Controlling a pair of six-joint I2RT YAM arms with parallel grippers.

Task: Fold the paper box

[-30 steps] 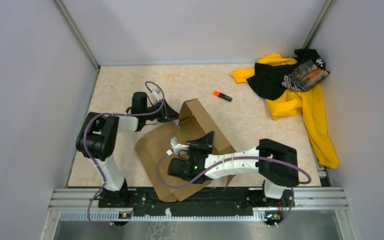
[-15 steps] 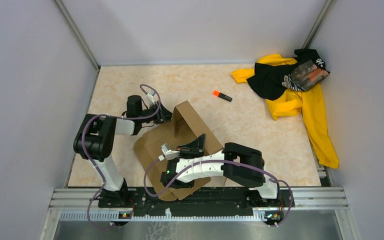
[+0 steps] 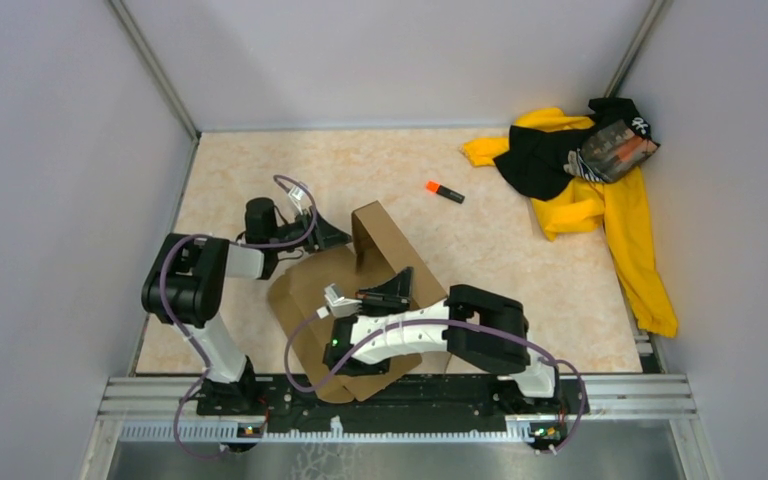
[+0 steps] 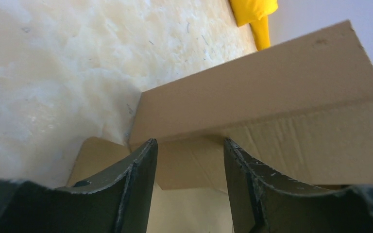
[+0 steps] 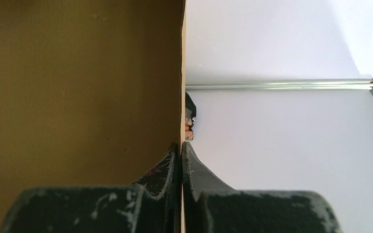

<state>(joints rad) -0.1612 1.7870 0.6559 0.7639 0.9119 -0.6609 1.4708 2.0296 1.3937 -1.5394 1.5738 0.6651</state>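
Observation:
The paper box [image 3: 305, 290] is a brown cardboard sheet lying mid-table, with one panel [image 3: 385, 245] raised steeply. My left gripper [image 3: 332, 237] is open just left of that raised panel. In the left wrist view its fingers [image 4: 189, 141] frame the folded cardboard [image 4: 272, 97] with nothing between them. My right gripper [image 3: 405, 278] reaches over the sheet from the right and is shut on the raised panel's edge. The right wrist view shows that thin edge pinched between the closed fingers [image 5: 180, 145], with the brown face [image 5: 77, 87] to the left.
An orange marker [image 3: 444, 191] lies beyond the box. A yellow-and-black clothing pile [image 3: 580, 170] fills the far right corner, and its yellow edge [image 4: 252, 12] shows in the left wrist view. Grey walls enclose the table, and a metal rail [image 3: 400, 395] runs along the near edge.
My left gripper has opened wider and shifted slightly to the left, staying beside the raised panel. The right arm folded in and shifted the panel slightly left, staying shut on it.

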